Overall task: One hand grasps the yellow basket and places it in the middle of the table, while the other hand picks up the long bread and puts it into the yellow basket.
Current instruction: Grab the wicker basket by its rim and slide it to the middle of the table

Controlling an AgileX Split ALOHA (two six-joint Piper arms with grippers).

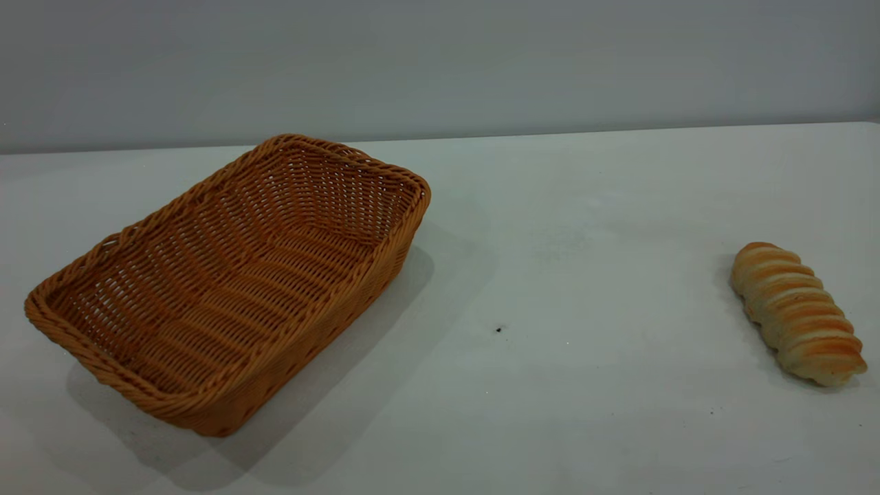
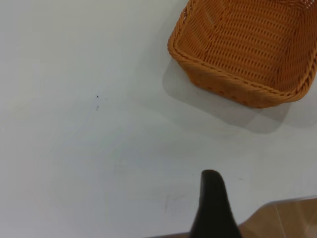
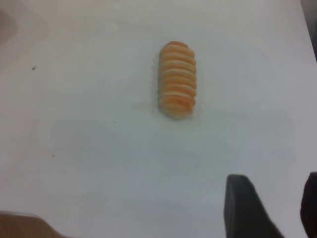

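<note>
The yellow basket (image 1: 230, 285) sits empty on the left part of the table (image 1: 584, 385), turned at an angle so one corner points toward the exterior camera. Its braided rim and sloping woven sides are fully in sight, and nothing touches it. The long bread (image 1: 797, 313) lies flat on the table far to the right, well apart from the basket, its spiral ridges running across its length. A tiny dark speck (image 1: 498, 330) marks the tabletop between the two.

Neither arm shows in the exterior view — only the wrist cameras catch them. In the left wrist view, a single dark fingertip of the left gripper (image 2: 214, 206) rises over bare white table near the table edge. The basket (image 2: 247, 49) lies well ahead of that finger and off to one side, not touched by it. Only one finger is in view, so I cannot tell whether the left jaws stand apart or together.

In the right wrist view, the right gripper (image 3: 272, 208) shows two dark fingers (image 3: 242, 208) with a clear band of white table between them — the jaws stand apart and hold nothing. The long bread (image 3: 177, 79) lies ahead of these jaws and somewhat off their line, well clear of both fingertips, its long axis pointing roughly toward the gripper.
</note>
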